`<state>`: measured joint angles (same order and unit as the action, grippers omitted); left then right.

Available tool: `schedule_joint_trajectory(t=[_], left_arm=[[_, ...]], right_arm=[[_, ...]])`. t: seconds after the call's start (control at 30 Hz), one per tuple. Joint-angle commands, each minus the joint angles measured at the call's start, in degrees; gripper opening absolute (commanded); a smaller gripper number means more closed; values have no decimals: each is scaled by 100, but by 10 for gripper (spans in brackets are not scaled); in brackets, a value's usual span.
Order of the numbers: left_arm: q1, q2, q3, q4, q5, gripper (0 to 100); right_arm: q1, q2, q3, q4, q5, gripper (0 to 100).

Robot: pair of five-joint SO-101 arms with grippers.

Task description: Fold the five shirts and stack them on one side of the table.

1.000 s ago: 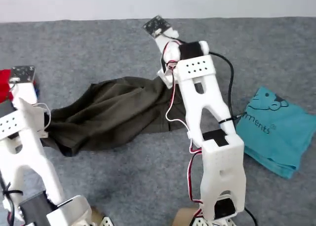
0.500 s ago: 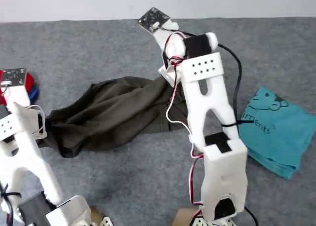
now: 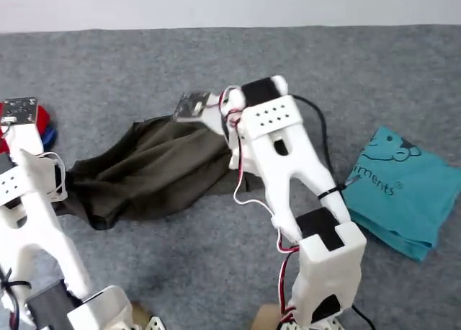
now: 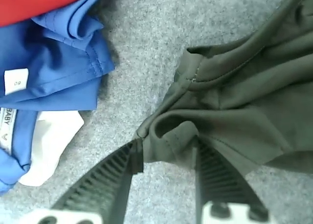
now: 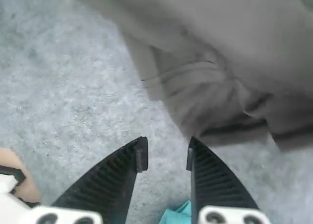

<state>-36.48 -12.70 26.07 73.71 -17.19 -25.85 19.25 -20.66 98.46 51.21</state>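
The olive shirt (image 3: 158, 164) lies unfolded and crumpled across the middle of the grey felt-covered table (image 3: 144, 63), stretched in a long, loose band from beside the left arm (image 3: 36, 200) to under the wrist of the right arm (image 3: 288, 164). Its cloth is dark, dull green, thrown into broad soft ridges that run along its length, with one end rolled under into a thick lip close to the left arm. In the left wrist view the olive shirt (image 4: 244, 97) shows a stitched hem that curls over itself, and a small bunched fold of that hem sits between the ribbed black fingers of the left gripper (image 4: 166, 150), which stands partly open around the fold without pinching the cloth. Just beside that end lie a blue shirt (image 4: 54, 62) and a red shirt (image 4: 34, 1), rumpled together, with a white piece of cloth (image 4: 49, 141) tucked against the blue one; from above they peek out at the table's edge behind the left arm. The right gripper (image 5: 164, 153) hangs over bare felt just short of the olive shirt (image 5: 220, 62), its jaws a little apart with nothing between them. A teal shirt (image 3: 400, 189) rests well apart from the olive one, on the right side of the table, folded into a flat square with pale print on top.
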Motion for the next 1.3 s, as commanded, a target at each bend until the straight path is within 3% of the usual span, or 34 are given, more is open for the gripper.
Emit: schedule_joint_trajectory(t=[0.0, 0.27, 0.43, 0.87, 1.27], left_arm=[[0, -202, -31, -123, 0, 170], [0, -202, -22, -176, 0, 170], [0, -202, -22, -176, 0, 170], [9, -211, 760, -844, -9, 170], [9, -237, 769, -870, -35, 170]], right_arm=[[-233, -251, 167, -277, 352, 137], [-330, 532, 9, -699, 642, 145], [-330, 884, -246, -743, 642, 227], [-321, 2070, -2031, -690, 651, 227], [-295, 2369, -2760, -268, 651, 226]])
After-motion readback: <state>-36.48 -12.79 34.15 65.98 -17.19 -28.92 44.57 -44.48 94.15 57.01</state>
